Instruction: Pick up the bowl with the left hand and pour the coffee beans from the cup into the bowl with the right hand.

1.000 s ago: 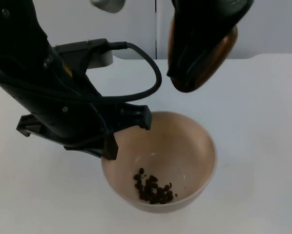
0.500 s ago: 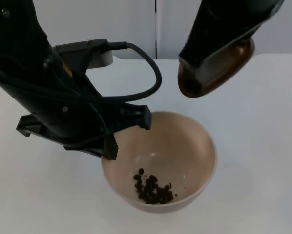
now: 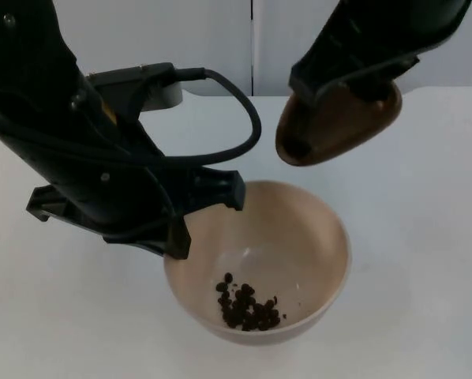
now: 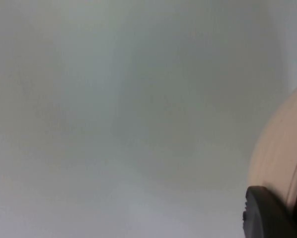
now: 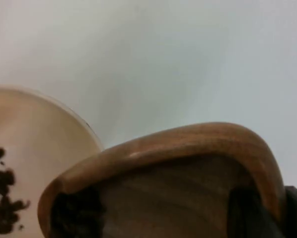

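Note:
A beige bowl hangs above the table, and my left gripper is shut on its left rim. Several dark coffee beans lie in the bowl's bottom. Above the bowl's far right side my right gripper is shut on a brown wooden cup, which is tilted with its mouth toward the bowl. The right wrist view has the cup's rim close up, a dark patch inside near its lip, and the bowl with beans beyond. The left wrist view has the bowl's outer wall beside a fingertip.
The white table spreads around the bowl and ends at the grey partition wall. A pale grey part sits on the left arm.
The right gripper has carried the cup to the right and turned it from a steep pour back toward level. Bowl, beans and left arm have not moved.

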